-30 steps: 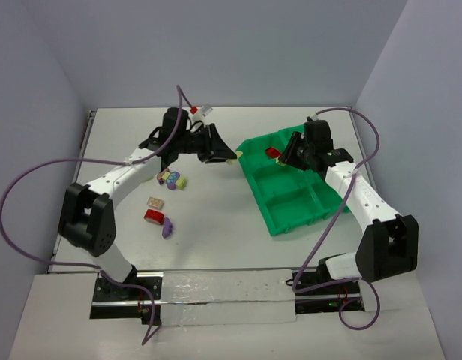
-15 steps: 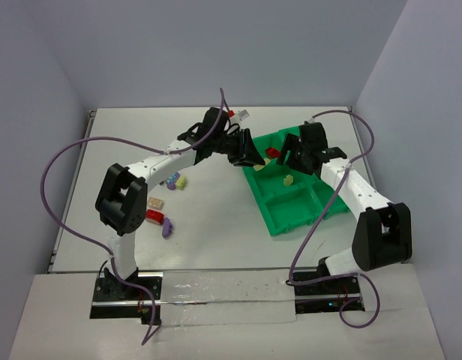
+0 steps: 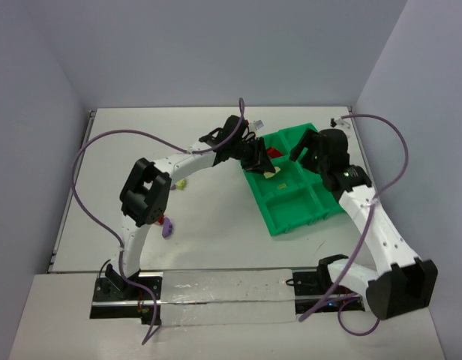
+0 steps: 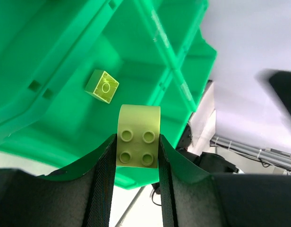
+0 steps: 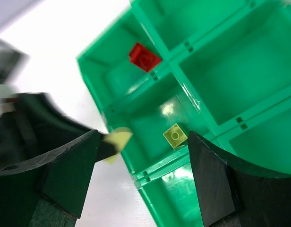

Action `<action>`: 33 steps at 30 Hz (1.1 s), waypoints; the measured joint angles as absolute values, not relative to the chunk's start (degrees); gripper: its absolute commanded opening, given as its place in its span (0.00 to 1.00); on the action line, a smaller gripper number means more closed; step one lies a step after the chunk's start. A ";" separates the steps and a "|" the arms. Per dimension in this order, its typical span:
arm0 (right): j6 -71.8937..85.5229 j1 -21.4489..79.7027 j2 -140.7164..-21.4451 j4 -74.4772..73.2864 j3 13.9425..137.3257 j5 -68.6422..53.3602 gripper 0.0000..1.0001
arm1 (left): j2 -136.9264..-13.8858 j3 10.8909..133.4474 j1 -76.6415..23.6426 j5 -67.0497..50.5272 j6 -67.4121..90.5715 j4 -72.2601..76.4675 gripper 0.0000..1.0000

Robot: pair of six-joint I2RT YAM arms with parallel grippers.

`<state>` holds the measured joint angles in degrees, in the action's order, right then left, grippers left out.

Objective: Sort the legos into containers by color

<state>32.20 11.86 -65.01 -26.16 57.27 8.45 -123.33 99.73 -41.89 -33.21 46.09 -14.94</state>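
While the left gripper [image 4: 137, 142] pinches a yellow-green brick [image 4: 138, 135] between its closed-in fingers [image 4: 104, 170], studs facing the wrist camera, the right gripper [image 5: 143, 142] hangs with its jaws spread wide and nothing between them. Both hover over the green tray [image 3: 291, 206], the left gripper [image 3: 259, 160] reaching in from the tray's left side, the right gripper [image 3: 310, 150] over its far end. The held brick [image 5: 118, 138] hangs clear of the tray floor, at the left rim of the middle compartment in the tray's left-hand row.

On that compartment's floor lies a second yellow-green brick [image 4: 102, 86], upside down and apart from the held one; the right wrist view shows it [image 5: 175, 135] near the dividing wall. The neighbouring compartment at the far end of the same row holds a red brick [image 5: 144, 56], also seen from above [image 3: 273, 152].

Out on the table [image 3: 208, 210], partly hidden by the left arm, lie another yellow-green piece [image 3: 181, 183] and a purple brick [image 3: 167, 226], well apart from the tray.
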 measured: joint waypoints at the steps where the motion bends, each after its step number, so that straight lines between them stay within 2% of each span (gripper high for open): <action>1: 32.48 11.86 -62.78 -26.05 56.99 9.36 0.83 | -124.23 100.75 -42.25 -33.14 46.06 -15.41 0.32; 2: 32.71 11.86 -60.53 -25.92 56.67 10.33 0.83 | -125.23 102.12 -42.59 -33.06 45.96 -16.17 0.36; 4: 33.00 11.86 -56.92 -25.74 55.92 11.79 0.83 | -127.63 106.02 -43.20 -32.89 45.66 -17.97 0.55; 6: 32.99 11.86 -54.47 -25.74 55.24 12.58 0.83 | -129.83 109.73 -43.64 -32.80 45.27 -18.99 0.69; 9: 32.93 11.86 -53.79 -25.79 55.02 12.92 0.83 | -130.83 111.47 -44.10 -32.82 44.70 -20.17 0.82; 10: 32.92 11.86 -54.01 -25.81 54.98 12.88 0.83 | -130.85 111.58 -44.18 -32.84 44.50 -20.59 0.84; 14: 32.82 11.86 -54.70 -25.84 54.44 12.46 0.83 | -130.85 112.35 -44.21 -33.05 44.08 -22.47 0.84; 22: 31.75 11.86 -54.59 -25.81 53.98 10.69 0.83 | -125.63 112.06 -43.50 -29.96 39.99 -28.48 0.74; 27: 30.62 11.86 -54.91 -25.75 54.05 7.84 0.82 | -101.38 87.22 -36.23 -22.96 40.22 -31.00 0.68; 30: 30.09 11.86 -55.50 -25.61 54.08 6.28 0.82 | -88.28 80.15 -29.20 -14.18 39.76 -33.53 0.69; 33: 29.87 11.86 -56.30 -25.12 54.08 4.59 0.82 | -80.53 76.86 -27.02 -4.56 38.42 -37.48 0.72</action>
